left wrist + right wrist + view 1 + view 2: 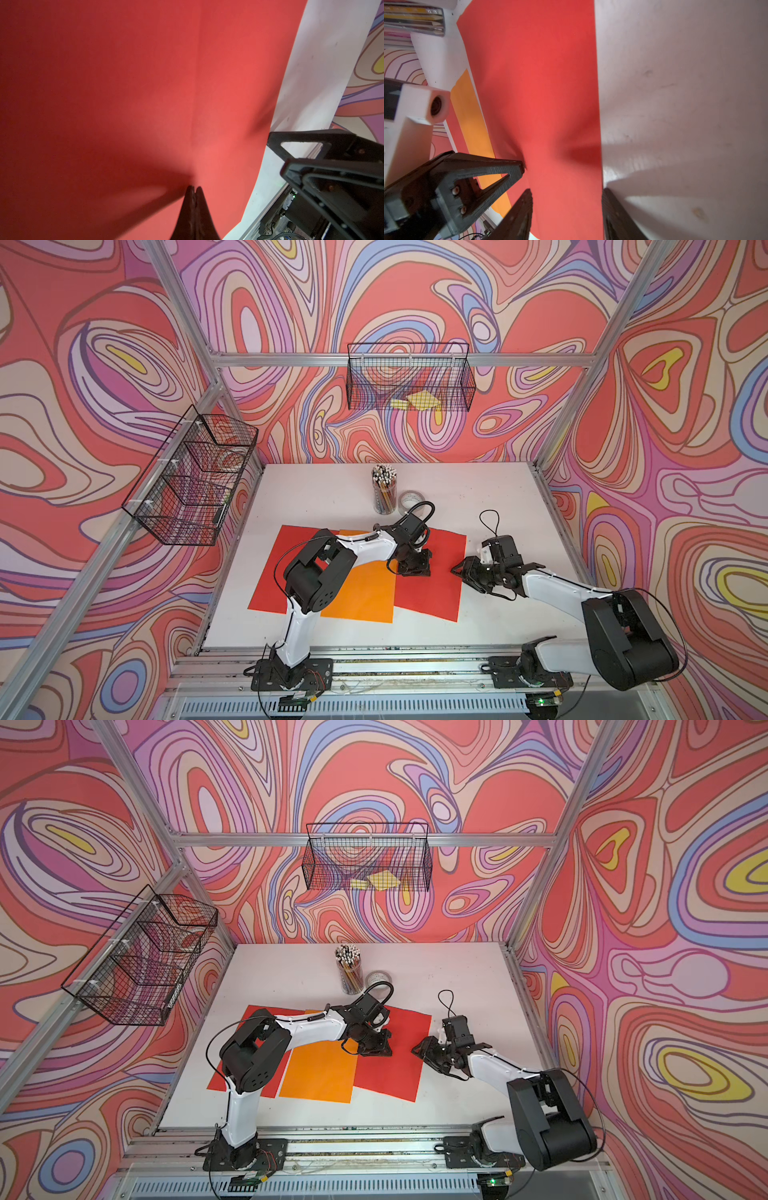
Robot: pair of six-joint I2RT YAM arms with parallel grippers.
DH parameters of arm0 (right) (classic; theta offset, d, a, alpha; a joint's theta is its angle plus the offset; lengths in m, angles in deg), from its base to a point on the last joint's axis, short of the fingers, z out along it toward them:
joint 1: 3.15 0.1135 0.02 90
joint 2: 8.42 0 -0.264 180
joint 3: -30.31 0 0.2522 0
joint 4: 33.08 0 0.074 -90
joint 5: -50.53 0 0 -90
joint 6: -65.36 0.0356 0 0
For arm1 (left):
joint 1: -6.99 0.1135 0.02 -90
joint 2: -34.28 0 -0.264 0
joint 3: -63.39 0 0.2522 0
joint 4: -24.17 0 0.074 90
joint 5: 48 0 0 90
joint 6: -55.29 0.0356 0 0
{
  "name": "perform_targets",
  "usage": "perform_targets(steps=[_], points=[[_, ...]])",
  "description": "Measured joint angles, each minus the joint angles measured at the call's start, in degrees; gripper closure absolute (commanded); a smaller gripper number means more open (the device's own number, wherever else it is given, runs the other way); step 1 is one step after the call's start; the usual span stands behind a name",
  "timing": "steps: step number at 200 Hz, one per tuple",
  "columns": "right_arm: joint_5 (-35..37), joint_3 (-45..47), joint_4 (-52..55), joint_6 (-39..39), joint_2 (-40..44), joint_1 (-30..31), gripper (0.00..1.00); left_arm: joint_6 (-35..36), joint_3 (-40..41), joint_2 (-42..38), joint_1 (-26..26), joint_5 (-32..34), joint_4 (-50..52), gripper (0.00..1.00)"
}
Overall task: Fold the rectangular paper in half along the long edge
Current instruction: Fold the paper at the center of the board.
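Note:
Both top views show a red rectangular paper (pixel 440 589) (pixel 395 1073) lying flat on the white table, its left edge beside an orange sheet (pixel 361 593). My left gripper (pixel 413 568) (pixel 194 187) is shut, its tips pressed down on the red paper (pixel 145 83) near the middle. A faint crease (pixel 195 104) runs away from the tips. My right gripper (pixel 459 570) (pixel 566 191) is open at the paper's right edge: one finger (pixel 525 205) is over the paper (pixel 539 83), the other over bare table. Nothing is gripped.
Another red sheet (pixel 274 572) lies under the orange one at the left. A cup of pencils (pixel 384 493) and a tape roll (pixel 409 502) stand behind the papers. Wire baskets hang on the back wall (pixel 409 377) and the left wall (pixel 195 477).

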Motion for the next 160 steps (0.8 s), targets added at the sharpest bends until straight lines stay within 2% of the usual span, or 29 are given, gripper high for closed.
perform_targets(steps=[126,160], points=[[-11.26,3.28,-15.37,2.34,-5.49,0.02,0.45,-0.07,-1.07,1.25,0.04,-0.76,0.22,1.00],[-13.81,4.59,-18.23,4.20,-5.66,2.14,0.45,-0.07,-1.18,1.40,0.04,-1.03,0.07,1.00]])
